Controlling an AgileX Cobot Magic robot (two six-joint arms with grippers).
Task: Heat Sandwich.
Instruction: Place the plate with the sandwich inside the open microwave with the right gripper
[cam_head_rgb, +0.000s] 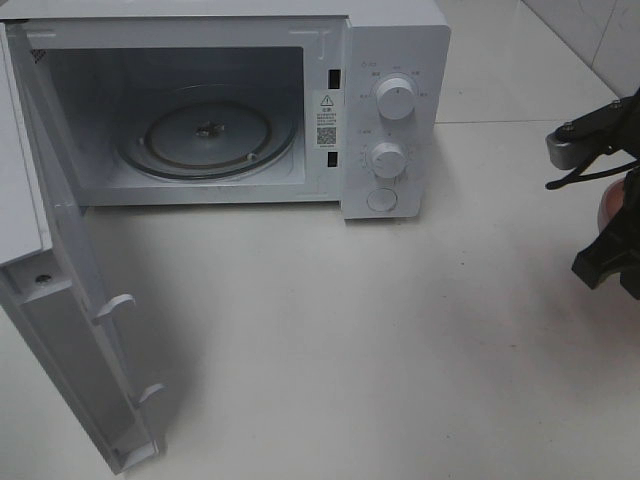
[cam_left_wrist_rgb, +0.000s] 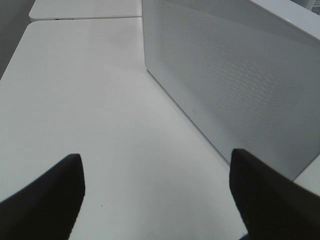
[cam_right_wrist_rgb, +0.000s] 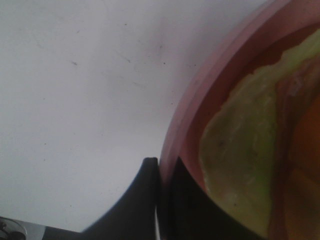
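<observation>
I log right end effector (cam_right_wrist_rgb: 161, 172) pinching pink plate (cam_right_wrist_rgb: 200, 85) rim, sandwich (cam_right_wrist_rgb: 240, 145) aboard, right of open microwave (cam_head_rgb: 400, 50); left end effector (cam_left_wrist_rgb: 157, 167) spread.

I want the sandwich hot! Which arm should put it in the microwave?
Right. The right fingers pinch the pink plate under the sandwich; the left fingers are open and empty.

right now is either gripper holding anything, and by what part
The right gripper pinches the pink plate by its rim, with the sandwich on it. The left gripper is open and holds nothing.
</observation>
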